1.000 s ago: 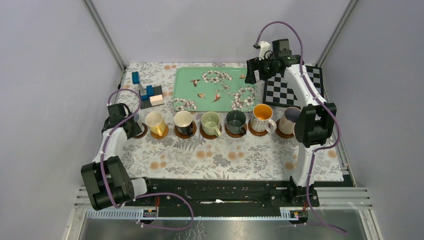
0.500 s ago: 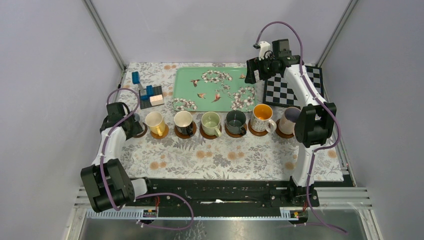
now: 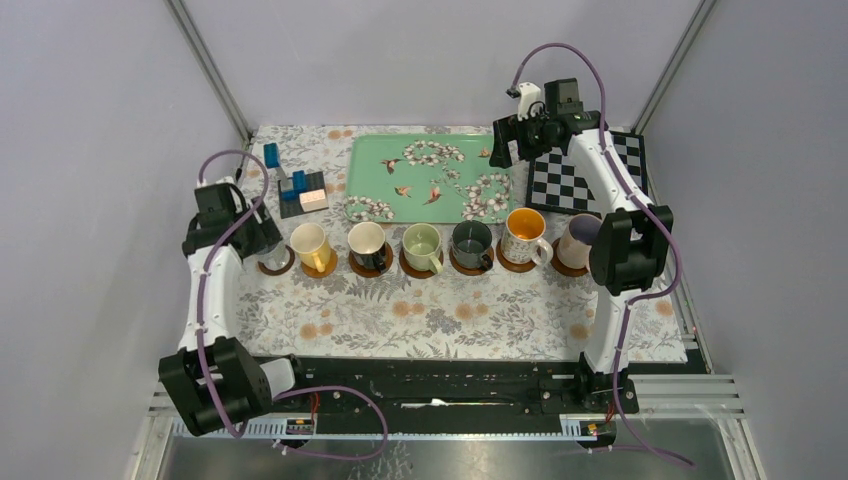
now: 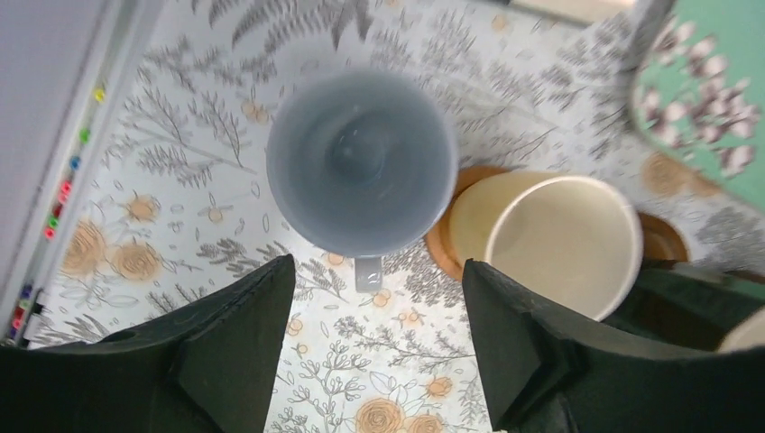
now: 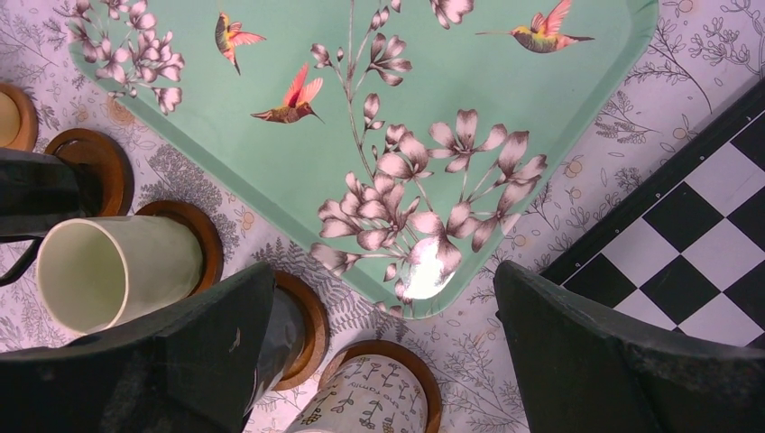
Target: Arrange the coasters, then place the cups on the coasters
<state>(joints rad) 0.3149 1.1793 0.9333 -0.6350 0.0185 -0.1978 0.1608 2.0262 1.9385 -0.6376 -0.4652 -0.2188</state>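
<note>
Six cups stand in a row on brown coasters: yellow point(image 3: 311, 243), black point(image 3: 367, 243), pale green point(image 3: 421, 243), dark green point(image 3: 471, 240), floral point(image 3: 524, 232) and pinkish point(image 3: 578, 235). At the row's left end a coaster rim point(image 3: 277, 264) shows beside my left gripper point(image 3: 255, 235). The left wrist view looks straight down on a pale blue cup point(image 4: 361, 162), upright next to the yellow cup point(image 4: 550, 244). Its handle points at my left gripper point(image 4: 377, 271), open and empty above it. My right gripper point(image 3: 510, 150) point(image 5: 383, 271) hangs open and empty over the tray's right end.
A green floral tray point(image 3: 385, 178) lies behind the row, with a black-and-white checkerboard point(image 3: 575, 180) to its right. Blue and pink blocks point(image 3: 298, 188) sit at the back left. The enclosure's left wall is close to my left arm.
My left gripper has opened and risen up and to the left, away from the pale blue cup, which stays at the row's left end. The right arm has not moved.
</note>
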